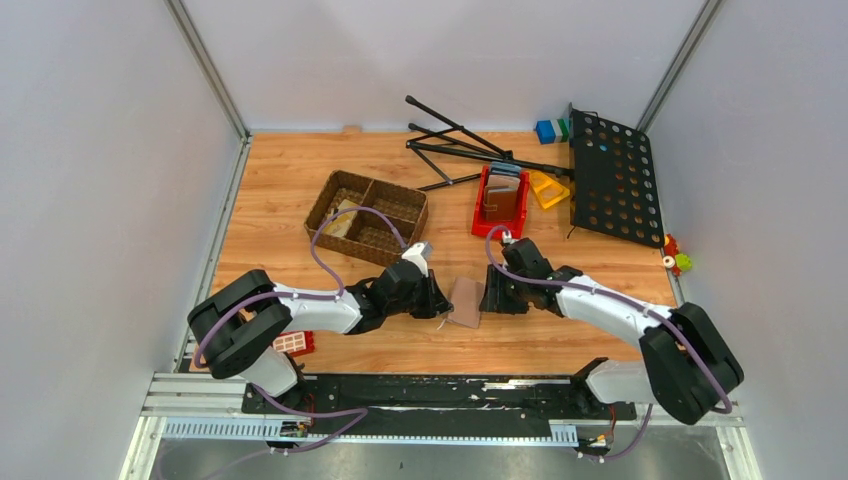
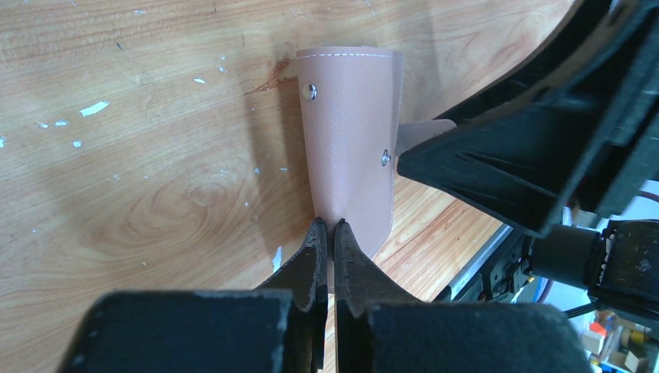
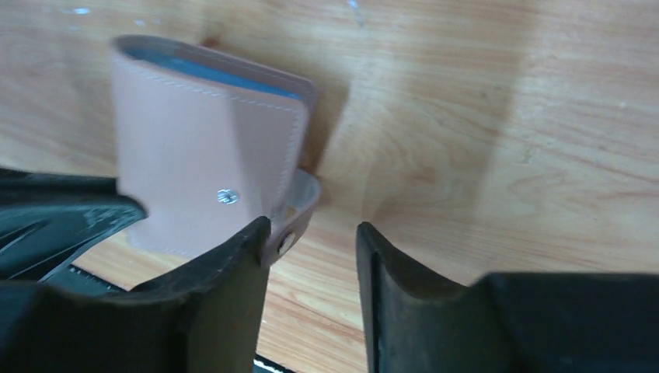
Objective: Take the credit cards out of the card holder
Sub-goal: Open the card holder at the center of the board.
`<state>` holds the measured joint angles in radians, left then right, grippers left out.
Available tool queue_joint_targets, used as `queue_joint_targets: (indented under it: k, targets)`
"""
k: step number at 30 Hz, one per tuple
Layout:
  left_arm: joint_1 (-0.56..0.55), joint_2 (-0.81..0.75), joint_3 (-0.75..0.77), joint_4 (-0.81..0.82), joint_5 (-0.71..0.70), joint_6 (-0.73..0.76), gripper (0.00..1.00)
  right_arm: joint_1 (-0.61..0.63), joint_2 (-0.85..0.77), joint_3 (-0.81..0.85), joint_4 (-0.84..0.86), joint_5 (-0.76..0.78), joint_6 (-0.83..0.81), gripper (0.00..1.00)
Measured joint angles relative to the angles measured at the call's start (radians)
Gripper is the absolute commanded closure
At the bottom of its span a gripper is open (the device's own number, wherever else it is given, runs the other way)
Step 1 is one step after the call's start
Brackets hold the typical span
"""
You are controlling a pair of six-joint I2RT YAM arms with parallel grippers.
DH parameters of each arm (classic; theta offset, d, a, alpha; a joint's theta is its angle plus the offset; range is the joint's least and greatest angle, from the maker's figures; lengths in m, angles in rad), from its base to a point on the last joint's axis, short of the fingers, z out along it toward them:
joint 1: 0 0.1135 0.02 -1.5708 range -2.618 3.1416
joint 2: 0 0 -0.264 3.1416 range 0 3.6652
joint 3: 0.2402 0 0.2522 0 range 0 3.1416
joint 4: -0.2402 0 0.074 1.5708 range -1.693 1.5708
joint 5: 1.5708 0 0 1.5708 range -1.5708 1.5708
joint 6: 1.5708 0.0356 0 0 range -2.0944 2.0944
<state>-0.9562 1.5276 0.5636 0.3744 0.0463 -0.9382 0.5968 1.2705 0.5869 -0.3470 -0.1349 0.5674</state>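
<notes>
The card holder (image 1: 465, 301) is a taupe-pink bifold, folded shut and held off the wooden table between my two grippers. My left gripper (image 1: 440, 300) is shut on its lower edge, as the left wrist view shows (image 2: 329, 227), with the holder (image 2: 350, 140) standing up from the jaws. My right gripper (image 1: 491, 293) is open just right of it. In the right wrist view the holder (image 3: 202, 148) is at the left, and its snap tab (image 3: 299, 208) touches the left finger of my right gripper (image 3: 313, 231). A blue edge shows inside the fold. The credit cards are hidden.
A woven basket (image 1: 365, 215) stands behind the left arm. A red bin (image 1: 500, 200) with wallets, a yellow piece (image 1: 548, 188), a black perforated stand (image 1: 610, 175) and its legs (image 1: 460, 140) lie at the back right. A red brick (image 1: 293, 343) sits by the left base.
</notes>
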Motion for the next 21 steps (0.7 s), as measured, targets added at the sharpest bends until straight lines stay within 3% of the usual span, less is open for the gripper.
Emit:
queue_joint_targets:
  k: [4, 7, 14, 18, 21]
  targets:
    - [0.000, 0.000, 0.000, -0.002, -0.002, 0.002, 0.97, 0.000, 0.049, 0.008, -0.015, 0.019, -0.003, 0.98]
    - [-0.002, -0.001, 0.000, -0.013, -0.007, 0.006, 0.85, 0.000, 0.048, 0.009, -0.014, 0.020, -0.004, 1.00]
    - [-0.005, -0.058, 0.003, -0.181, -0.072, 0.094, 0.44, 0.000, -0.067, 0.008, -0.009, -0.032, -0.012, 1.00]
    - [-0.007, -0.103, 0.004, -0.233, -0.072, 0.165, 0.12, 0.000, -0.135, 0.008, 0.004, -0.086, -0.024, 1.00]
    - [-0.008, -0.129, 0.010, -0.230, -0.041, 0.203, 0.03, 0.000, -0.138, 0.008, 0.007, -0.113, -0.037, 1.00]
